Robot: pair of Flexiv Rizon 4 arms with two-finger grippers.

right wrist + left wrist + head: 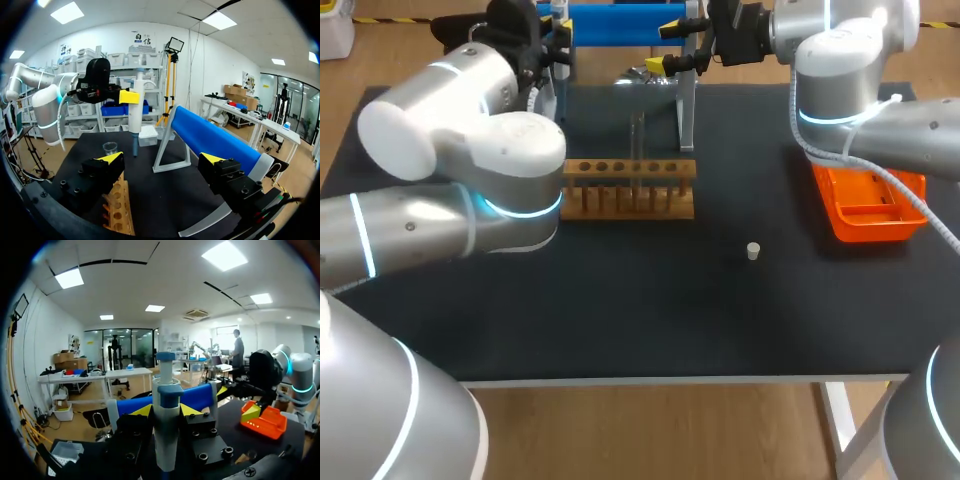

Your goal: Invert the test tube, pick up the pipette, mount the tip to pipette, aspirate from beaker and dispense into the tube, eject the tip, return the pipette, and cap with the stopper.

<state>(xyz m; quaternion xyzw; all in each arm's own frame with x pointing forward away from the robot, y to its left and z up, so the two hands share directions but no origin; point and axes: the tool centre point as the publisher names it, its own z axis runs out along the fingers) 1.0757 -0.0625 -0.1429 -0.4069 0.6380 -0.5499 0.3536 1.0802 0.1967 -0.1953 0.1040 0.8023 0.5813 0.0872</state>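
Observation:
My left gripper (166, 410) is shut on the white pipette (166, 440) with a blue cap, held upright at the table's back left. From the right wrist view the pipette (135, 117) hangs with its thin blue lower end well above the table, beside the glass beaker (110, 147). My right gripper (665, 48) stands open and empty near the blue stand (620, 25). A test tube (637, 140) stands upright in the wooden rack (630, 187). The small white stopper (753, 251) lies alone on the black mat.
An orange tray sits at the right under my right arm. A white frame leg (686, 115) of the stand rises behind the rack. A white box (148, 135) sits beyond the beaker.

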